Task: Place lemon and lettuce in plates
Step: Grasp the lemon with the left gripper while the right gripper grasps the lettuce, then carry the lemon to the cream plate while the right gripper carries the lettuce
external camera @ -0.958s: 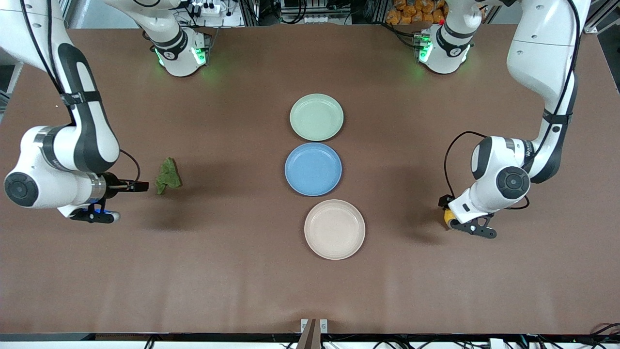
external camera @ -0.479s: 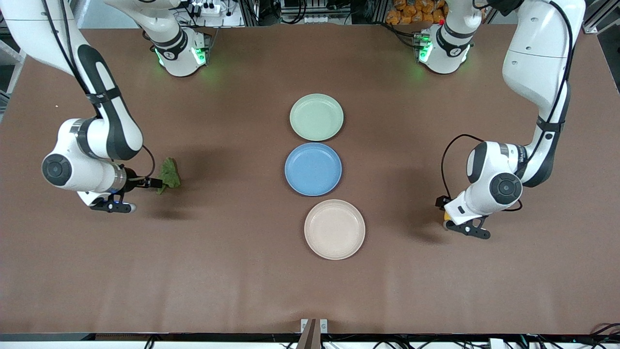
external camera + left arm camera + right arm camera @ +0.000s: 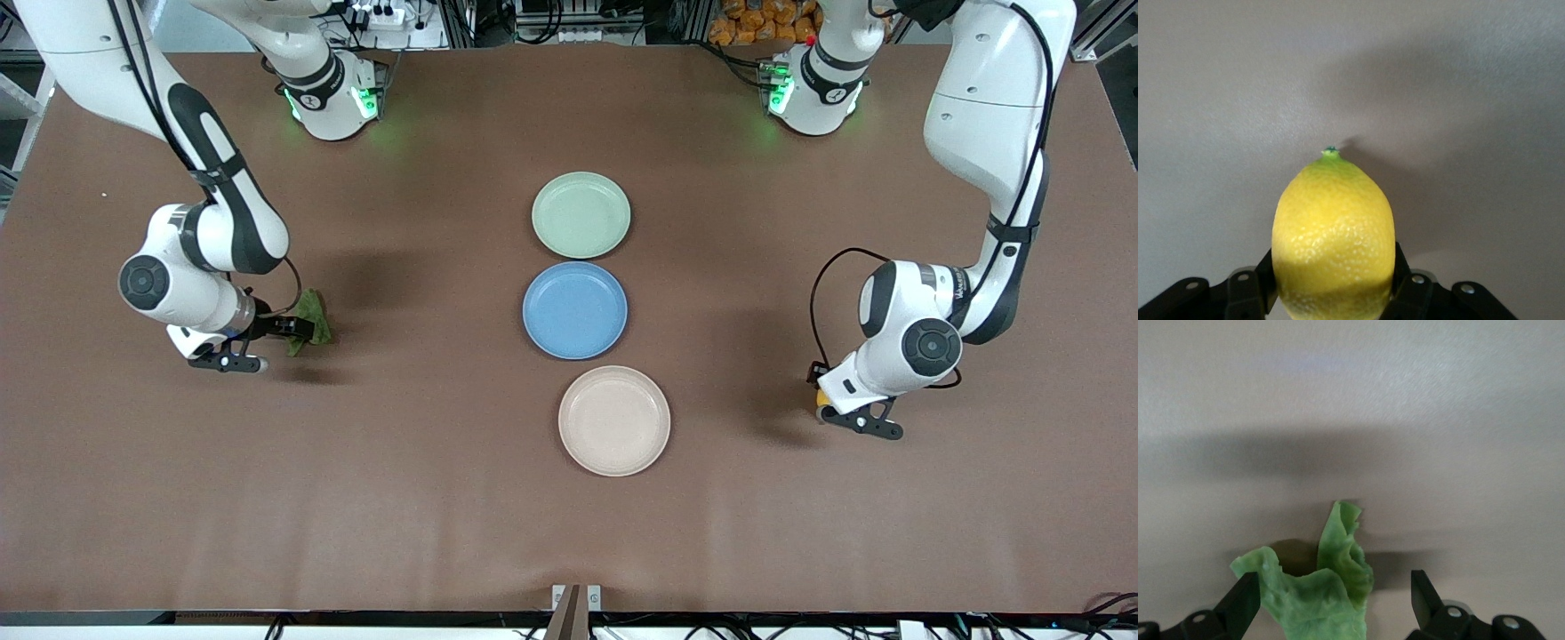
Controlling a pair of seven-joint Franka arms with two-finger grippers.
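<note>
Both pickups were underway: the left gripper (image 3: 1335, 303) clenched the lemon (image 3: 1333, 237); the right gripper (image 3: 1335, 603), jaws spread, straddled the lettuce (image 3: 1315, 593), needing to close.

I see brown table (image 3: 427, 498), three plates in a row: pale green plate (image 3: 581, 214), blue plate (image 3: 574, 309), beige-white plate (image 3: 613, 420). Lemon (image 3: 1333, 240) bright yellow, pebbled skin, greenish tip. Lettuce (image 3: 1313, 595) wrinkly green, darker in front view. Arms white with black bands, green lights on bases
</note>
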